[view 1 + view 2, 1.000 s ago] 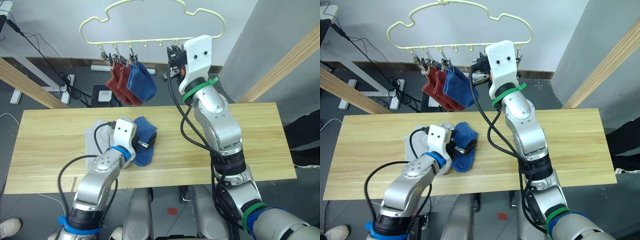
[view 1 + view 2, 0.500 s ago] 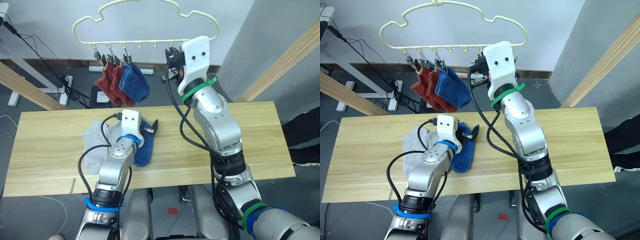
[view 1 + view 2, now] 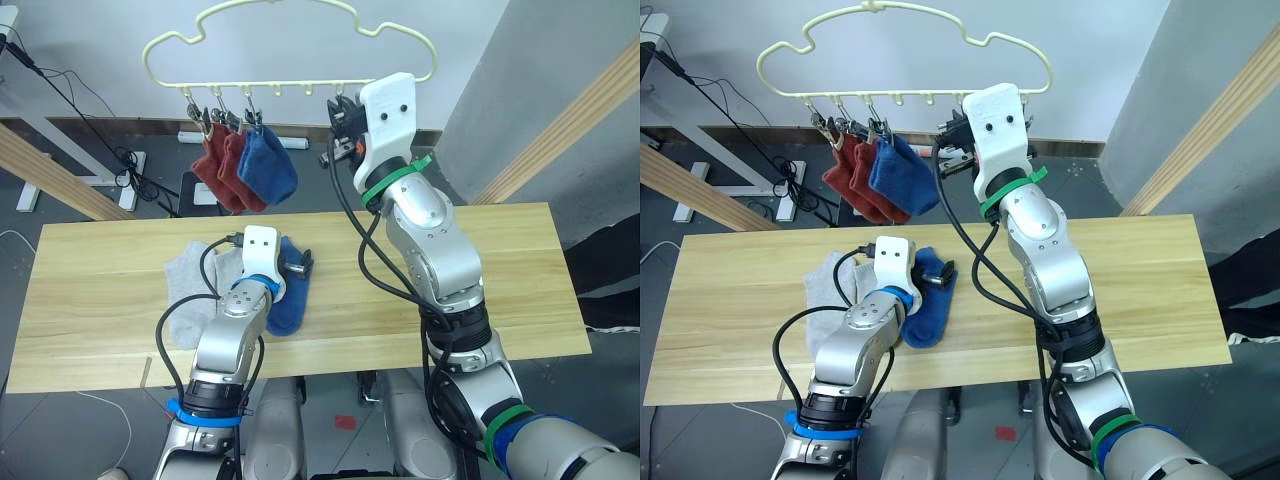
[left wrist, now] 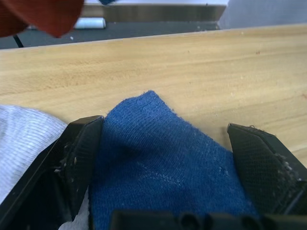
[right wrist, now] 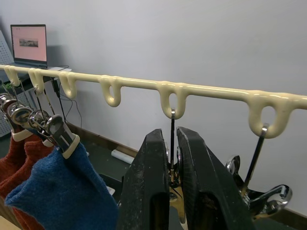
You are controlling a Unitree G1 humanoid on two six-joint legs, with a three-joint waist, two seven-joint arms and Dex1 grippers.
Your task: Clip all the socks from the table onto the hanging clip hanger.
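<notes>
The pale yellow clip hanger (image 3: 300, 86) hangs above the table's (image 3: 500, 270) far edge. Two red socks (image 3: 215, 165) and a blue sock (image 3: 268, 165) hang from its leftmost clips. On the table lie another blue sock (image 3: 285, 300) and light grey socks (image 3: 195, 290) beside it. My left gripper (image 3: 297, 265) is open and low over the table's blue sock (image 4: 158, 158), one finger on each side of its end. My right gripper (image 5: 173, 182) is raised to the hanger and shut on a metal clip (image 5: 171, 143) right of the middle of the row.
Slanted wooden frame poles stand at the left (image 3: 50, 170) and right (image 3: 570, 110). Cables and a power strip (image 3: 200, 135) lie on the floor behind the table. A laptop (image 5: 29, 43) sits on a desk far left. Another clip (image 5: 256, 191) hangs beside the held one.
The camera view shifted to the right. My left gripper came down a little over the blue sock's end. The right gripper stayed on the clip.
</notes>
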